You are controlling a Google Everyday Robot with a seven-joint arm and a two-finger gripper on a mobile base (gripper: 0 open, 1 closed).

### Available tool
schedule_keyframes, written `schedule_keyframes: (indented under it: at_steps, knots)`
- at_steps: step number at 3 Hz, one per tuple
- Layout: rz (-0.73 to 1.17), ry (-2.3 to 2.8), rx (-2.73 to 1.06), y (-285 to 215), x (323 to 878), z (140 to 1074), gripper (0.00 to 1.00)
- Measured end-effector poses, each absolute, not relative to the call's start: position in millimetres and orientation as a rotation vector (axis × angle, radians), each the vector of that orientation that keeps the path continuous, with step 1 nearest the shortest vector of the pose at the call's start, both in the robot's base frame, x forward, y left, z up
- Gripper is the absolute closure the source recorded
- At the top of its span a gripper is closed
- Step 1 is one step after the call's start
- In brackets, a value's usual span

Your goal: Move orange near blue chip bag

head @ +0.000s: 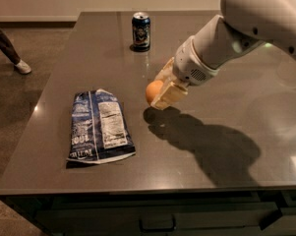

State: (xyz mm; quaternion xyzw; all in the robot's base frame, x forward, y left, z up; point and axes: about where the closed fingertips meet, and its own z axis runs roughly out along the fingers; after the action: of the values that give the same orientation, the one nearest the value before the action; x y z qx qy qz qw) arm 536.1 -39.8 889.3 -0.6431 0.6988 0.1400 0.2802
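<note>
The orange (153, 91) is a small round pale orange fruit held between my gripper's cream fingers, a little above the dark grey table (226, 132). My gripper (159, 90) is shut on it, at mid-table, reaching in from the upper right. The blue chip bag (99, 126) lies flat on the table's front left, white nutrition panel up. The orange is to the right of the bag's upper part, with a gap between them.
A dark blue drink can (141, 31) stands upright at the table's back centre. A person's leg and shoe (12, 53) show on the floor at far left. The table's front edge has drawers below.
</note>
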Motion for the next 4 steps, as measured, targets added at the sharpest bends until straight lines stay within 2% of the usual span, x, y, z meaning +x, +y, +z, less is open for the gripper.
schedule_keyframes:
  at_steps: [2, 4]
  knots:
    - [0.379, 1.831, -1.786, -20, 526, 871, 1.00]
    - [0.373, 1.809, -1.809, -14, 524, 864, 0.59]
